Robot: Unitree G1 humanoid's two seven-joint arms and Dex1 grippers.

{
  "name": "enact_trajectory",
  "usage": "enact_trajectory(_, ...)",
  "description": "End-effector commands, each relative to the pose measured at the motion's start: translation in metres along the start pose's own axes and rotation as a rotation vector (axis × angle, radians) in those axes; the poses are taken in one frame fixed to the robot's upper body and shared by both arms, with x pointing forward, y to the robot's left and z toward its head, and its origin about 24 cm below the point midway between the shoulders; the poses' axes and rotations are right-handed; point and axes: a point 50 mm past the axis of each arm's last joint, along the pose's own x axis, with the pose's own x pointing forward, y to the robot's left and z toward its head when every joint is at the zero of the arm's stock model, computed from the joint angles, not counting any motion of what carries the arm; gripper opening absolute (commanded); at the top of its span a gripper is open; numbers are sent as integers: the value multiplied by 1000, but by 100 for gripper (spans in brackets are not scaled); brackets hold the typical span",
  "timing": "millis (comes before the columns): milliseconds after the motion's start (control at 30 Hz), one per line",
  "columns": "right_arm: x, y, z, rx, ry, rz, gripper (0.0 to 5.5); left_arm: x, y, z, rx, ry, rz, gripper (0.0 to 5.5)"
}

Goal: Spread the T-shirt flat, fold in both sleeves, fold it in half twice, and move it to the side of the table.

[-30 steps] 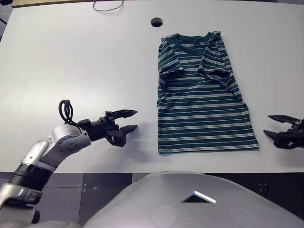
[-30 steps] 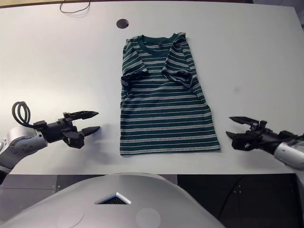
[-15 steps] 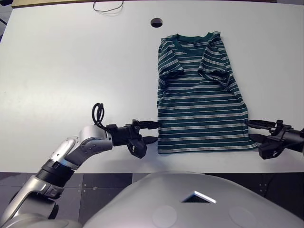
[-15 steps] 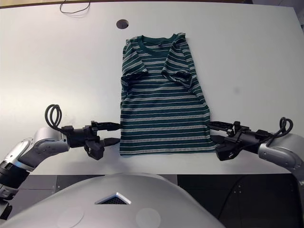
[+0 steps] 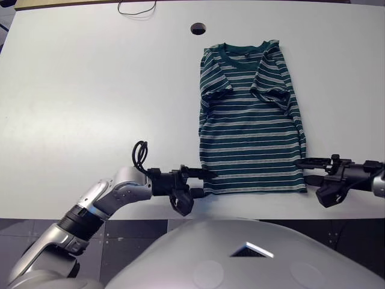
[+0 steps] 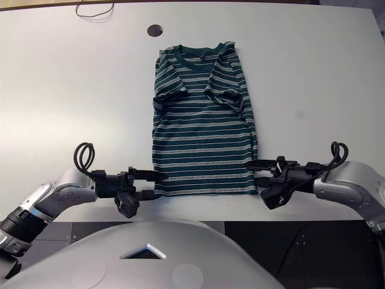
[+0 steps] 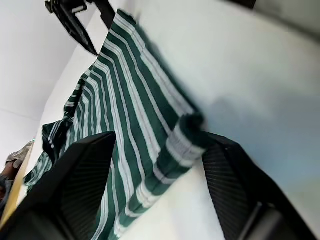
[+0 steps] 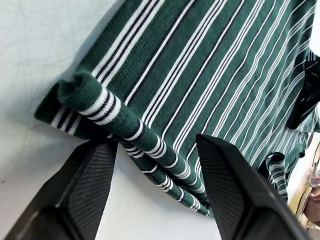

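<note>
Green-and-white striped T-shirt (image 5: 249, 114) lies flat on the white table (image 5: 90, 90), collar away, both sleeves already folded in. Over the last second both arms swept in from either side to the hem. Now the left gripper (image 5: 195, 182) straddles the near-left hem corner, fingers spread, cloth ruffled between them. The right gripper (image 5: 313, 171) is likewise spread about the near-right corner, which has been nudged inward and rolled. Likely set to pinch for the first half fold. No label or print legible.
</note>
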Motion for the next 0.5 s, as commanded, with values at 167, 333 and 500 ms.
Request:
enact_trajectory(167,5,15,3,17,-43,104,131,-7,-26,-12,-85,69,-186,164)
enact_trajectory(333,8,16,6,25,-80,93,20,-8,-21,-19,-76,98,-150,74)
enact_trajectory(500,11,17,5,22,-82,87,10,-11,-15,-29,-65,144,-89,15)
